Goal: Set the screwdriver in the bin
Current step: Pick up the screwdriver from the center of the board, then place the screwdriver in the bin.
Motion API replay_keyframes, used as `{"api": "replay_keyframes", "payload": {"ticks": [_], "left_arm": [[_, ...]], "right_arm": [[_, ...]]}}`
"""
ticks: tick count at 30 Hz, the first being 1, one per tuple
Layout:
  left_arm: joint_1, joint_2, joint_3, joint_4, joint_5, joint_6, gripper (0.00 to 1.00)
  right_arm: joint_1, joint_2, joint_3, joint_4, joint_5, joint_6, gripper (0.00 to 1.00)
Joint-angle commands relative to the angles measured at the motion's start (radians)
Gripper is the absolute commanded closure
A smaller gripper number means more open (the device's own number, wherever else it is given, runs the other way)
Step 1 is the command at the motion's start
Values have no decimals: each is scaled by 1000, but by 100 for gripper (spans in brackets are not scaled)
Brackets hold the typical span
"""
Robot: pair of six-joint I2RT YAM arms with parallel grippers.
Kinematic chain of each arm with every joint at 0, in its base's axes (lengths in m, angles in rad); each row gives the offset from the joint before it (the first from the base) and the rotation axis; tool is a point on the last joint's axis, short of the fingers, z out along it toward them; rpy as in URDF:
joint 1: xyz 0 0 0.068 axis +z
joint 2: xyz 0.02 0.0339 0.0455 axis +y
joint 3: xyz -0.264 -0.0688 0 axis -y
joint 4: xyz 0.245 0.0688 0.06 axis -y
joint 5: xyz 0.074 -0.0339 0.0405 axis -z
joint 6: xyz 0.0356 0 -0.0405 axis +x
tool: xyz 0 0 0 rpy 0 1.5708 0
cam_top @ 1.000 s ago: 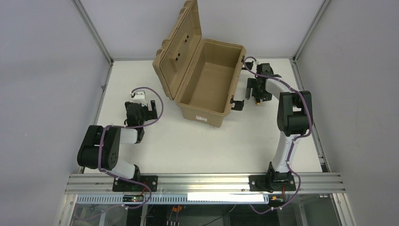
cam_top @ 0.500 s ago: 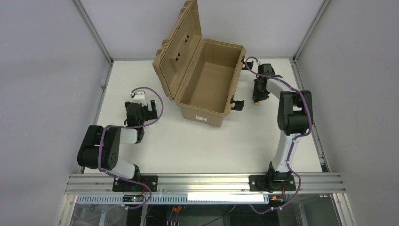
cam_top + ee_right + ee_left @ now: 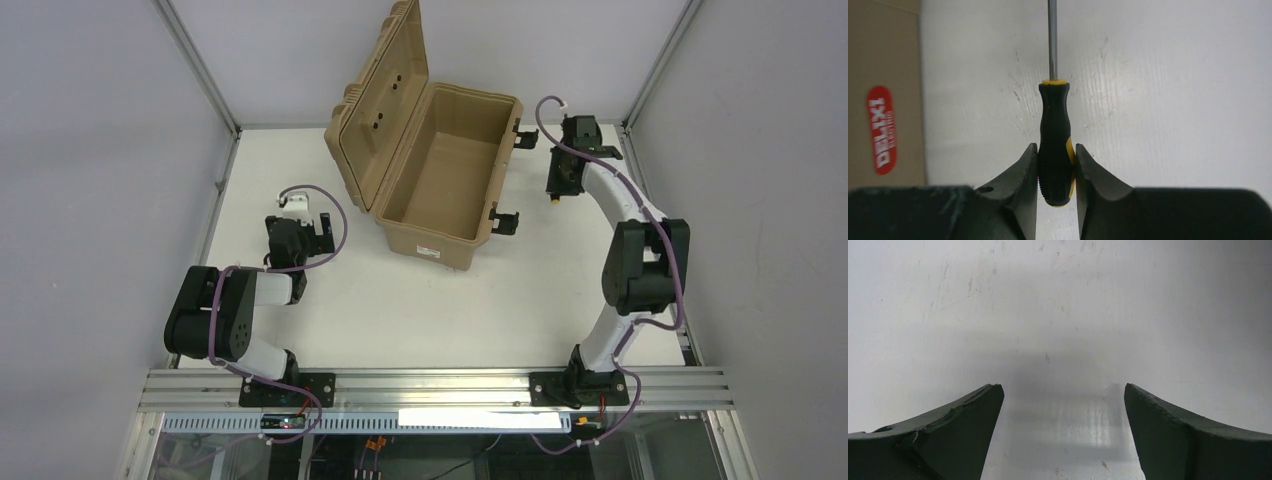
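Right gripper (image 3: 1056, 150) is clamped on the screwdriver (image 3: 1054, 125), jaws closed on the butt of the black handle. The shaft runs straight out ahead of the fingers, in line with the gripper axis. Grip looks centred, no visible tilt in the right wrist view. Can't tell how far it is off the table (image 3: 470, 300). The tool sits just beside the bin (image 3: 400, 238), outside it on the robot's right, roughly level with the gap between the two black latches (image 3: 505, 222) that stick out from that wall. In the wrist view the tan wall with its red label (image 3: 881, 130) fills the left edge, so the bin is to the left of the held tool and the long axis runs about parallel to that wall. The lid (image 3: 385, 90) stands open on the opposite side, so the cavity is open from above. My read: the pick is done, and what's left is to go up over the rim, shift left, then release. The latches are the snag risk. Left gripper (image 3: 1063, 390) is wide open, holding nothing, over bare table well apart from the bin. The right arm is the one to finish.
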Motion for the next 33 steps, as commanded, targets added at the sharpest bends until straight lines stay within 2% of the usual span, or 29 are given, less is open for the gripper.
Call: {"api": "replay_keyframes", "payload": {"ticks": [1, 12, 23, 33], "left_arm": [[12, 1, 13, 27, -4, -8, 1], [12, 1, 12, 27, -4, -9, 1], [12, 1, 12, 27, -4, -8, 1], [12, 1, 12, 27, -4, -8, 1]], "right_arm": [[-3, -152, 108, -61, 33, -20, 89], [-3, -284, 424, -299, 38, -14, 88], [21, -284, 665, -488, 64, 39, 89], [218, -229, 744, -522, 183, 127, 92]]}}
